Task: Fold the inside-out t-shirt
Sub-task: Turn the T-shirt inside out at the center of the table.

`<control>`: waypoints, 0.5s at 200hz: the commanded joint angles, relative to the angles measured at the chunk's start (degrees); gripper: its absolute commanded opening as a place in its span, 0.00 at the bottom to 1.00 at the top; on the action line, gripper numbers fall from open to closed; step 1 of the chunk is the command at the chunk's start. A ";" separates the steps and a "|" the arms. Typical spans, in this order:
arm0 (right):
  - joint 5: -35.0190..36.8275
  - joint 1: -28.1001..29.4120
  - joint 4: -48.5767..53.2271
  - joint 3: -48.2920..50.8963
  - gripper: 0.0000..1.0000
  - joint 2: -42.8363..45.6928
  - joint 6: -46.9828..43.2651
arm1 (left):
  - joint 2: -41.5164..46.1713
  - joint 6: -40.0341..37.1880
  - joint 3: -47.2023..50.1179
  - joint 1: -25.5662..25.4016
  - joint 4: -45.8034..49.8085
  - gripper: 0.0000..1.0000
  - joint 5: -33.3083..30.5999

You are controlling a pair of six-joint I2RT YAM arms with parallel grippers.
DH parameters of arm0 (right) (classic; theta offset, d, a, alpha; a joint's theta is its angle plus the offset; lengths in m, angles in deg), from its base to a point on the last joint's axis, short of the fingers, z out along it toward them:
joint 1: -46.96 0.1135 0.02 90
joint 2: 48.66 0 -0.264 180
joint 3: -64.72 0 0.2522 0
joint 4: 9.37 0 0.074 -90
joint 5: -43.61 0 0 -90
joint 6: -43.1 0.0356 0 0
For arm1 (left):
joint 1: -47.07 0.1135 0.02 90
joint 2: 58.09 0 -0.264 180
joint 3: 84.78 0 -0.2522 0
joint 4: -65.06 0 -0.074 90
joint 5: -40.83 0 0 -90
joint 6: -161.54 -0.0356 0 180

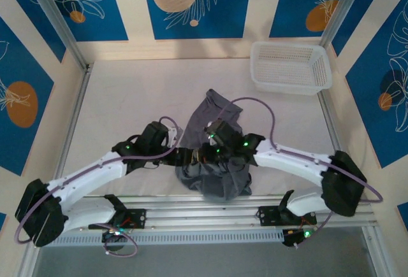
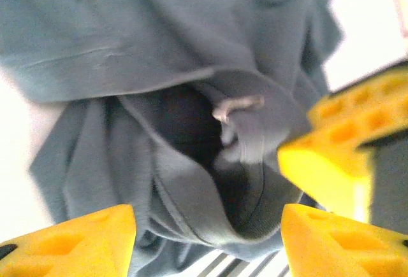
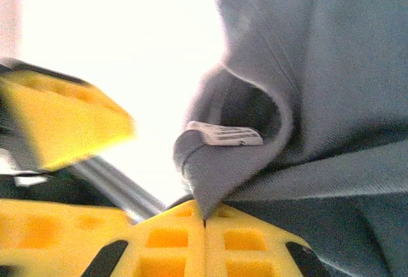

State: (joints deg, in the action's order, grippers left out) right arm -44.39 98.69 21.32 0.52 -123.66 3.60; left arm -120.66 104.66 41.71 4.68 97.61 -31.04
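Observation:
The inside-out t-shirt lies crumpled in a grey heap at the middle of the table's near edge. My right gripper is shut on a fold of the collar, just below the white neck label. My left gripper is open, its yellow fingers standing either side of the collar opening without touching it. From above, both grippers meet over the shirt's left side, left gripper beside right gripper. A yellow finger of the right gripper shows in the left wrist view.
A white plastic basket stands at the back right of the table. Metal rails run along the near edge, and the shirt's lower part lies close against them. Blue patterned walls close in the sides and back.

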 commanded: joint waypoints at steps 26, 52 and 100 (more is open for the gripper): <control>-8.02 -4.92 -8.90 -3.21 0.00 3.61 4.19 | -4.79 -8.86 -1.86 -1.88 -4.79 0.68 5.76; -10.18 -4.78 -10.14 -3.89 0.00 2.65 5.08 | -10.98 -6.33 -3.65 -1.79 -7.72 0.72 -1.34; -7.58 -13.93 -7.08 4.91 0.04 8.72 7.65 | -12.84 1.30 -7.51 0.58 -13.95 0.00 3.65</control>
State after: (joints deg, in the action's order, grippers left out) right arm -51.91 89.90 11.68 1.09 -119.12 9.20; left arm -134.77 101.69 38.52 4.00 88.10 -30.04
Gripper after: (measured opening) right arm 0.055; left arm 0.080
